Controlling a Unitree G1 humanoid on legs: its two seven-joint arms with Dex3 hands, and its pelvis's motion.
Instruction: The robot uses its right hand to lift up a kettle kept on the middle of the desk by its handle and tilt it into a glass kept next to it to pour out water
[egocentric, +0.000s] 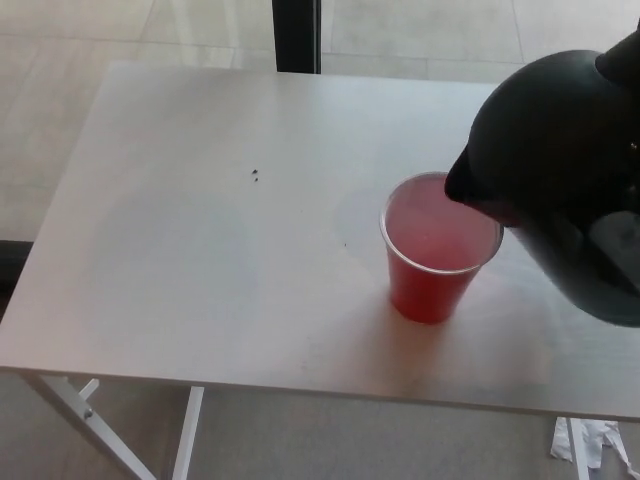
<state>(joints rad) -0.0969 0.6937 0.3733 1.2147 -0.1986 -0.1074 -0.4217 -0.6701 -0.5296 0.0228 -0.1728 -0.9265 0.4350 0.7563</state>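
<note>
At the far left, pale floor tiles (40, 150) are seen beyond the edge of a light, whitish tabletop (200, 260), and a white table leg (75, 415) is seen slanting below its near left corner. The left stretch of the tabletop is bare apart from a pair of tiny dark specks (256, 177) lying left of centre. At the top, a dark upright post (296, 35) is seen behind the far edge of the tabletop. Right of centre a red cup (437, 250) is stood upright on the tabletop, its clear rim facing up and its inside showing a pale pinkish surface; whether liquid lies in it cannot be told for certain. Just to the right of the cup, a black kettle (565, 170) is held in the air, tilted, with its spout brought over the right part of the cup's rim, very near it or touching it; which of the two cannot be told. No stream of water can be made out between spout and cup. The kettle's body is cut off by the right edge of the picture, and its handle is not shown. Neither hand is in view, so what grips the kettle cannot be told. At the bottom right, a scrap of crumpled white material (590, 440) is seen on the floor below the tabletop.
</note>
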